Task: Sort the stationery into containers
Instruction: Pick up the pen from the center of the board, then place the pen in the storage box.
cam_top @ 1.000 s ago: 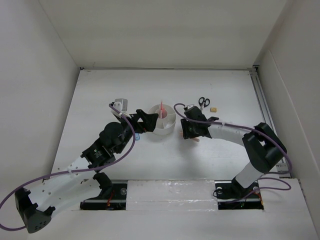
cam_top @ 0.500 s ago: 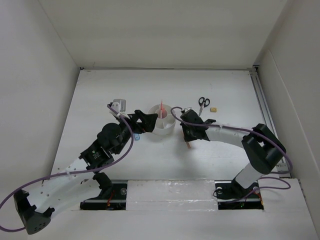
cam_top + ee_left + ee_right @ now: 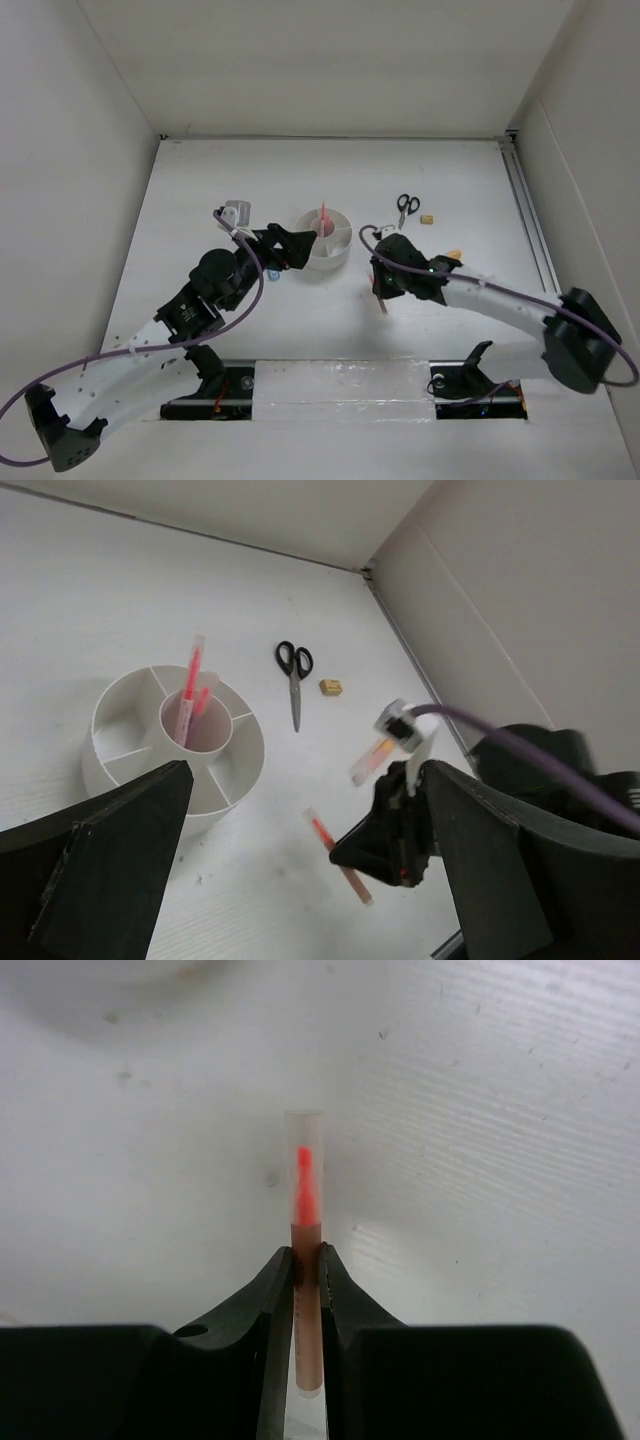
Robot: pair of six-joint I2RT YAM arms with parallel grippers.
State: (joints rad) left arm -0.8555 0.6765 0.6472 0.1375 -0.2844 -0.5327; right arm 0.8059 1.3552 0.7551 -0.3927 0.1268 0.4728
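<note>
A thin pink-red pen with a clear cap [image 3: 304,1195] is clamped between the closed jaws of the right gripper [image 3: 307,1256]. Its capped end projects beyond the fingertips over the white table [image 3: 500,1110]; whether it touches the surface cannot be told. In the top view this gripper [image 3: 381,287] is seen just right of centre, near but apart from the round white plastic desk organizer [image 3: 325,264], which stands at the middle of the frame. Two more pink pens [image 3: 188,685] are stood in its centre cup. The left gripper [image 3: 297,243] is placed just beside the organizer's left side, with its jaws spread wide, as the left wrist view shows; contact cannot be judged. The black-handled scissors [image 3: 405,207] and a small tan eraser [image 3: 427,218] lie to the upper right of the organizer, near each other but not touching. An orange-yellow marker [image 3: 453,256] lies beside the right arm, and a short blue marker [image 3: 273,274] is partly seen beside the left arm.
</note>
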